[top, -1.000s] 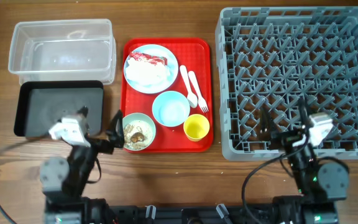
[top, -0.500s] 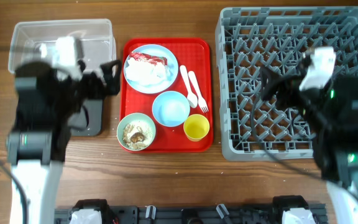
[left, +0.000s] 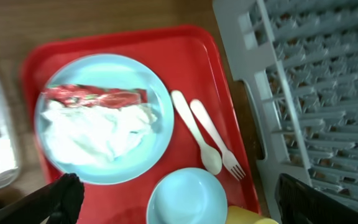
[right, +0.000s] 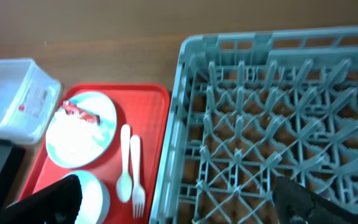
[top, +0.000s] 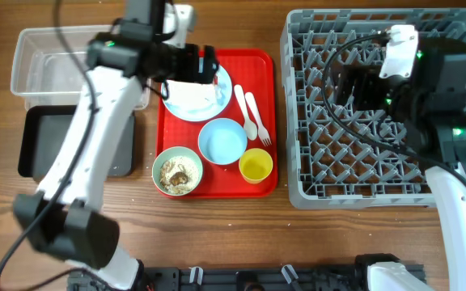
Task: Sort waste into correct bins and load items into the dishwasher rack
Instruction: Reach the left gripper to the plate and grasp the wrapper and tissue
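Note:
My left gripper (top: 208, 66) is open and empty, hovering above the light blue plate (top: 217, 103); it shows too in the left wrist view (left: 179, 190). The plate (left: 159, 127) holds the red-and-white wrapper (left: 95, 98) and a crumpled white napkin (left: 98, 132). A white spoon (left: 194, 134) and fork (left: 219, 144) lie right of it. The light blue bowl (top: 222, 140), yellow cup (top: 256, 166) and pale green bowl with food scraps (top: 178, 170) sit on the red tray (top: 259, 66). My right gripper (top: 340, 82) is open and empty over the grey dishwasher rack (top: 362, 158).
The clear tub (top: 55, 65) stands at the back left, with the black tray (top: 51, 141) in front of it. My left arm reaches across both bins. The rack's left wall (right: 179, 124) runs close beside the red tray.
Both arms have moved from the table's front edge toward the back. The left gripper moved right over the plate. The right gripper moved over the rack.

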Motion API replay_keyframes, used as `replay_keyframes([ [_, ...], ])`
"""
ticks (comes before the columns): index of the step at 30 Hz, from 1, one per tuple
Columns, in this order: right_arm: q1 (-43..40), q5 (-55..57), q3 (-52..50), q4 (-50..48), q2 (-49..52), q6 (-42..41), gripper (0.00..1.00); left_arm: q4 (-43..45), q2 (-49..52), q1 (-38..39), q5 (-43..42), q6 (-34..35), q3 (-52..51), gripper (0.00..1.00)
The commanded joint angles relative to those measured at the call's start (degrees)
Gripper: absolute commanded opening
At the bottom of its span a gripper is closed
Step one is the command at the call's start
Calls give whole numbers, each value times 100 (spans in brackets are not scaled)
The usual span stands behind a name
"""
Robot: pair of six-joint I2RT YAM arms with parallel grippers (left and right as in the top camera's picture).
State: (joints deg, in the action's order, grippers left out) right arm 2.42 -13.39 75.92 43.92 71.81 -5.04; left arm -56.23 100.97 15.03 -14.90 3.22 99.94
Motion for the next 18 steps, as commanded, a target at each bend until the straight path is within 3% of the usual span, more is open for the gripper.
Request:
replay_keyframes([
  [1,-24,-199,142,140,177,37,100,179,463,181,-170,-129,131,100],
  [5,-24,-195,142,223,203,42,100,332,730,212,-79,31,131,96],
  [7,-24,-192,142,225,203,39,100,372,872,210,763,1169,131,89],
  [9,-24,-192,142,214,208,37,100,203,1008,208,1862,2837,131,84],
  [10,-24,-192,142,216,208,37,100,146,1086,208,2179,3401,131,86],
  [14,-24,-197,142,282,214,35,100,404,1469,208,2437,4645,131,97],
  [18,-24,-195,138,348,273,37,100,1058,2015,212,2245,5040,131,100],
])
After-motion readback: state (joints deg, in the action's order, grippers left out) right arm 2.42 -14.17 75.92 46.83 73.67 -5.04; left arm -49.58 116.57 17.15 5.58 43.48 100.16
